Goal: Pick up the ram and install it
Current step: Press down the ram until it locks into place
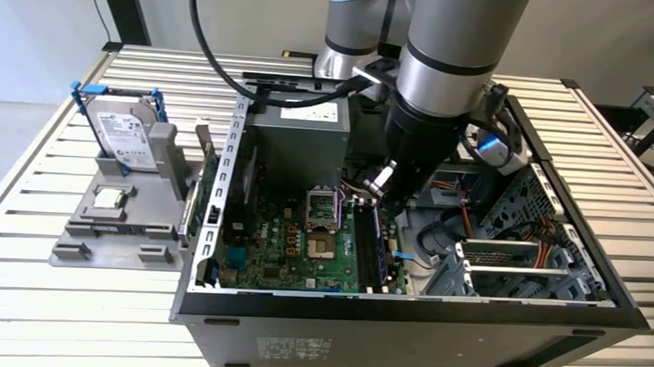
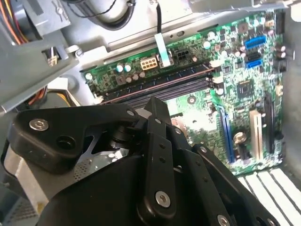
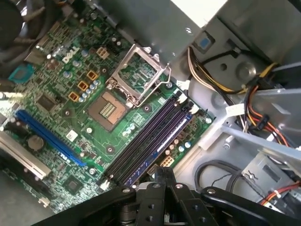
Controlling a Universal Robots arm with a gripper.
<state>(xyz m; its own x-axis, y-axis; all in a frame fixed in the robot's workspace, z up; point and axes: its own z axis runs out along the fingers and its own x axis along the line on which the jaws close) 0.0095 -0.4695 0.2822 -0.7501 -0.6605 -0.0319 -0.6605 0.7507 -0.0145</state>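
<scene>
A big computer box point(image 1: 410, 317) lies open on a table point(image 1: 19, 287) made of white bars. Inside the box is a green board point(image 1: 292, 247) with lots of little parts. A grey power box point(image 1: 302, 134) sits at the far end. Bunches of wires point(image 1: 445, 237) and a metal cage point(image 1: 509, 267) fill the side on the exterior view's right.

The ram point(image 1: 382, 244) is inside the box too. It is a long thin blue-green stick, and it stands in one of the long slots on the green board. In the first wrist view the ram point(image 3: 157, 146) sits in the slot beside the dark empty slots point(image 3: 141, 136), on the side nearer the wires. A square metal socket point(image 3: 138, 77) with its lid up is close by.

The gripper point(image 1: 391, 204) reaches down into the box, right over the far end of the slots. In both wrist views the gripper point(image 3: 164, 172) point(image 2: 157, 104) has its two fingers pressed together, with nothing between them. Its tip is just above the end of the ram; I cannot tell if it touches.

Beside the box, on the exterior view's left, is a grey holder point(image 1: 96, 245). A silver drive point(image 1: 127, 132) in a blue frame stands up in it. A small square chip point(image 1: 109, 198) lies flat in it.
</scene>
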